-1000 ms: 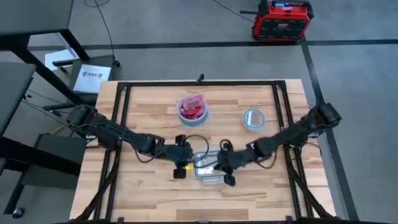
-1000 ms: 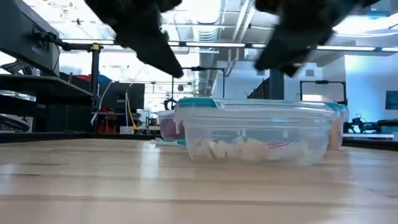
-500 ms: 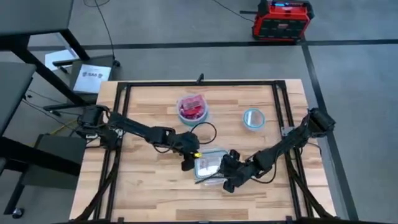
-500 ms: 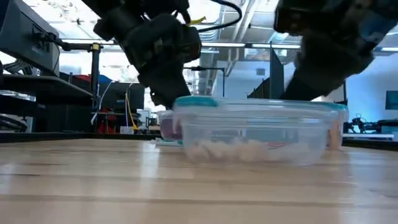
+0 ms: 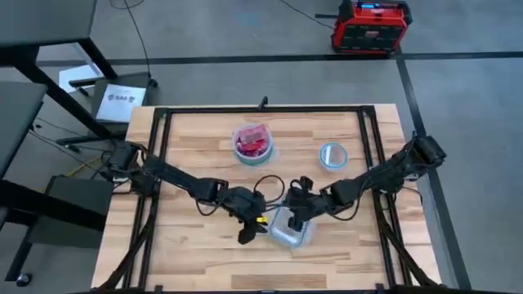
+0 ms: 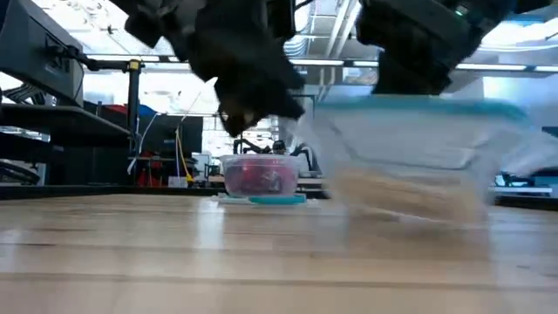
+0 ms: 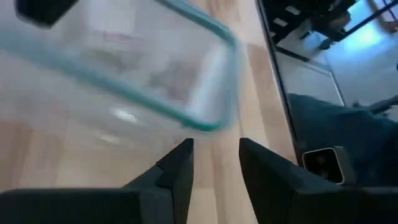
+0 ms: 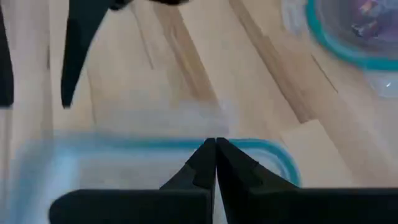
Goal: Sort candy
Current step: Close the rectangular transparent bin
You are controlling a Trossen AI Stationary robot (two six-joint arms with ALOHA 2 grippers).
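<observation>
Near the front middle of the table (image 5: 188, 245), the right gripper (image 8: 215, 163) has its fingers pinched together on the teal rim of a clear tub (image 5: 292, 229), holding it tilted off the wood with its long axis sloping down toward the right in the low view. Pale whitish candy (image 6: 410, 194) lies blurred along the tub's low side, while red pieces fill the bowl (image 5: 252, 142) farther back. The left gripper (image 7: 214, 163) hangs beside the tub, fingers slightly apart, gripping nothing.
</observation>
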